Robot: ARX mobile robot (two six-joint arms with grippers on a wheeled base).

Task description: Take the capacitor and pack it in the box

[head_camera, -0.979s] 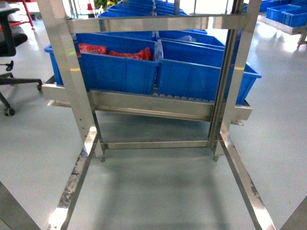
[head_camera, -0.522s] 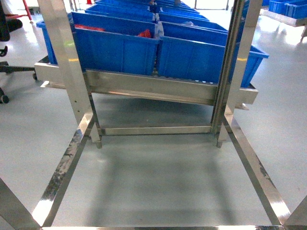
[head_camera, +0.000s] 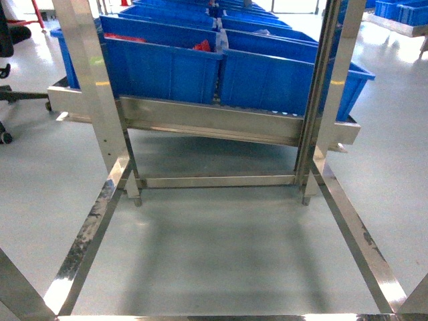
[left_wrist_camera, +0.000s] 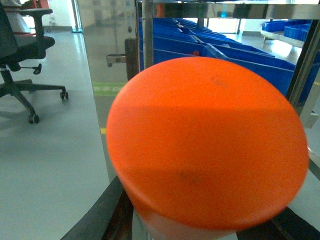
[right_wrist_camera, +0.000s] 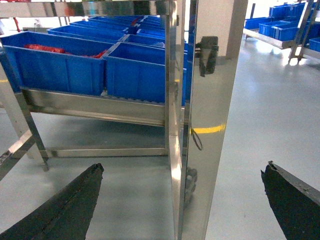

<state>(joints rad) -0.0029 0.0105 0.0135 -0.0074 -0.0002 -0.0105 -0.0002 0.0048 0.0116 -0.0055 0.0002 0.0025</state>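
Capacitor (left_wrist_camera: 207, 145) clamped in left gripper (left_wrist_camera: 200, 227) | right gripper (right_wrist_camera: 182, 172) agape, empty | my head view has steadied, blue bins (head_camera: 167, 67) at 12 o'clock | I see no box yet

A steel rack (head_camera: 214, 127) stands on the grey floor (head_camera: 214, 254). Its low shelf carries blue bins (head_camera: 167, 77) side by side, touching, in rows running back. Red packets (head_camera: 202, 46) lie in the left front bin. The rack's base rails (head_camera: 93, 227) rest on short feet.
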